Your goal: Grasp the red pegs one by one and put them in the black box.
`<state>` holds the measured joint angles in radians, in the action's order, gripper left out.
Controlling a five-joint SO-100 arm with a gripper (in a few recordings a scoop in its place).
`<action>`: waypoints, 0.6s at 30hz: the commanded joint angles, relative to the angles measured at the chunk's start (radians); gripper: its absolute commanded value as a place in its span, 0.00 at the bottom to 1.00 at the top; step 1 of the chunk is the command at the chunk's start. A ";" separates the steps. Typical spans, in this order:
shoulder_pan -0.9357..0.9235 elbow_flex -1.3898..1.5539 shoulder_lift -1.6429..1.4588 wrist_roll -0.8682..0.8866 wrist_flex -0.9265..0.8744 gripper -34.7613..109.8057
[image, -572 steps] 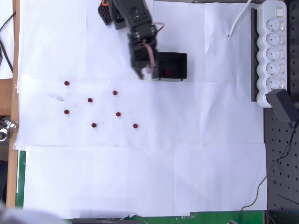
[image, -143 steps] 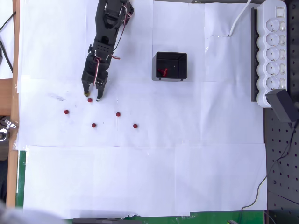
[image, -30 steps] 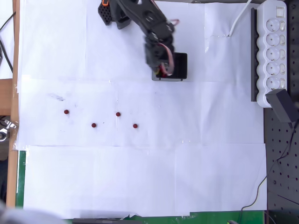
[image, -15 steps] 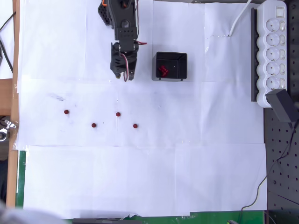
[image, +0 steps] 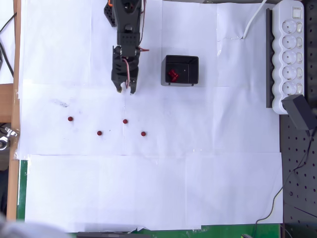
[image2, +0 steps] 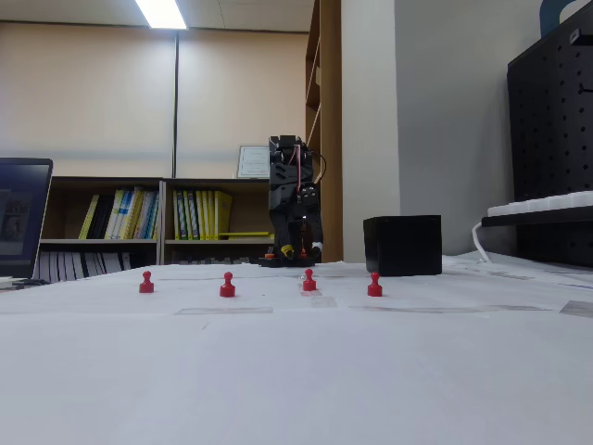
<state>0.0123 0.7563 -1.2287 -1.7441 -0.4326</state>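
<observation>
Gripper [image: 124, 90] above unlabelled red pegs [image: 125, 121]

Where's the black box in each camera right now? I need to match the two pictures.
Overhead view: the black box sits upper centre on the white paper, right of the gripper, red pegs inside it.
Fixed view: the box stands right of centre, beyond the pegs.
Shared landmark: the gripper, left of the box in both.
</observation>
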 commanded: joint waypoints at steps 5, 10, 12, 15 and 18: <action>-0.002 0.011 -0.106 0.025 0.169 0.34; -0.005 0.011 -0.183 0.035 0.275 0.34; -0.005 0.011 -0.213 0.040 0.325 0.34; -0.005 0.014 -0.252 0.051 0.400 0.34; -0.003 0.029 -0.301 0.057 0.466 0.34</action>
<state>0.0077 0.7424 -1.4910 -1.6797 -0.0261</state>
